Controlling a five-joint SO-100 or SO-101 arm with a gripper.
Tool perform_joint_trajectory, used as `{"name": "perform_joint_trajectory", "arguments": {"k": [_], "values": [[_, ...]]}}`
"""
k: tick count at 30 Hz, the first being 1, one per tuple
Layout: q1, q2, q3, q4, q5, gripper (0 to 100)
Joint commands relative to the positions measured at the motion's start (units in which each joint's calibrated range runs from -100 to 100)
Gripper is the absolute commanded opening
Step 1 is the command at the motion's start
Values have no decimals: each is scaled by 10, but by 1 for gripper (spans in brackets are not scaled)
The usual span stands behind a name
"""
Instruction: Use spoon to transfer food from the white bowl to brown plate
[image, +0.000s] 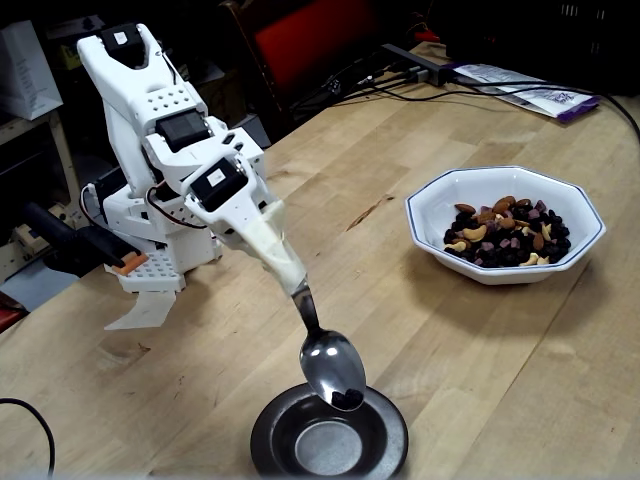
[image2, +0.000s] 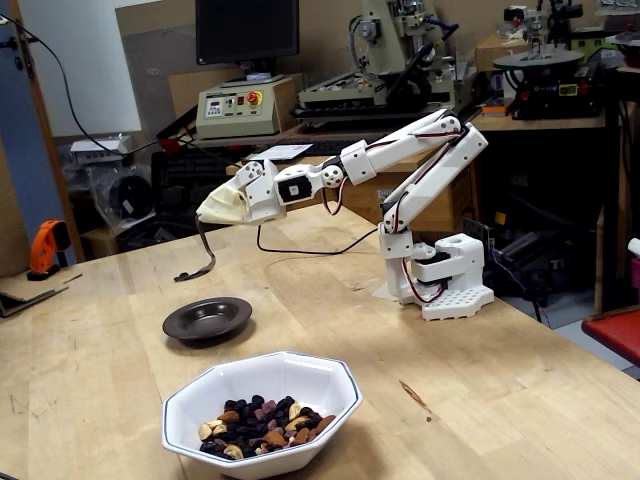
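Few dark food pieces riding in spoon, hovering over brown plate's twelve o'clock rim for tipping; gripper grip hidden, state untellable.

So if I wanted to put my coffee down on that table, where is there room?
Bare wood lies between the white bowl and the brown plate, and along the table's edge to the right of the bowl in a fixed view. Avoid the patch around the plate: the spoon hangs over it. The arm's base takes the far side.

White 3D-printed arm, black servo blocks, perforated white base, thin red-black wires at joints.
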Motion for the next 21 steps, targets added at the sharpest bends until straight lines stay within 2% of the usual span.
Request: {"name": "perform_joint_trajectory", "arguments": {"k": [1, 21], "values": [[2, -21, -7, 0, 0, 4], [-1, -16, -7, 1, -8, 4]]}}
